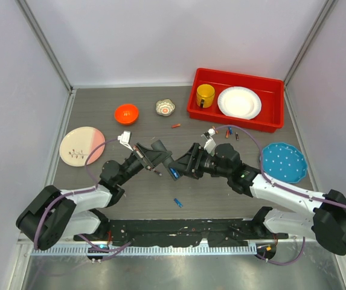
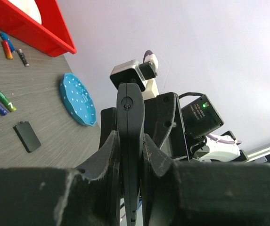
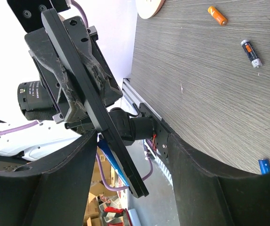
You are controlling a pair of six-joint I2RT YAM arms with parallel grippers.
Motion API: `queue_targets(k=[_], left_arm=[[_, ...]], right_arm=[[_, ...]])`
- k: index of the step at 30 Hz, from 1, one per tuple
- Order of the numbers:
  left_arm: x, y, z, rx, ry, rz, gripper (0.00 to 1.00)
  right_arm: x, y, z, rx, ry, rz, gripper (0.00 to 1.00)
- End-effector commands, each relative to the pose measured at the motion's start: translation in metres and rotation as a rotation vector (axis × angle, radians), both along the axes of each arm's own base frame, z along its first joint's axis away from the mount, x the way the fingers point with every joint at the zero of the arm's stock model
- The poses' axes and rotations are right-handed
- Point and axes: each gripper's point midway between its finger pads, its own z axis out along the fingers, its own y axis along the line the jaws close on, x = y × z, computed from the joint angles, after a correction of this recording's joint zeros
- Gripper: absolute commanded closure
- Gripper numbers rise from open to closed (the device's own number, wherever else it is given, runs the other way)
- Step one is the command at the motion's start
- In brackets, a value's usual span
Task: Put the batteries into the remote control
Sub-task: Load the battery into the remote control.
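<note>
One slim black remote control (image 2: 129,108) (edge-on); left pincer (image 2: 130,140) grips it.

walls (image 1: 160,36): plain white panels; table (image 1: 94,106): dark grey woodgrain; near edge: metal sheet (image 1: 160,273)

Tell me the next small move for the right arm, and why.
Probably close the right gripper to press the blue battery into place: its jaws stand open around the remote control, which the left gripper clamps off the table.
</note>
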Motion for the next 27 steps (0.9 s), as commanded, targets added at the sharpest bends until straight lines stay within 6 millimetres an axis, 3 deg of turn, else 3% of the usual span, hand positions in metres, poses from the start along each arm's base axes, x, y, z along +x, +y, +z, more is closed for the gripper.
queue_targets(k=[1,17,27], left_arm=[[-0.016,0.021,0.081,-0.209,-0.272,0.047,1.0],[-0.014,0.026,0.088,-0.226,-0.285,0.08,1.0],[-0.013,0.026,0.086,-0.223,-0.283,0.085,1.0]], right_arm=[[-0.003,-0.001,-0.015,-0.031,0.027,0.012,0.36],[-0.009,0.005,-0.021,-0.042,0.035,0.035,0.45],[-0.012,0.007,-0.026,-0.059,0.033,0.045,0.57]])
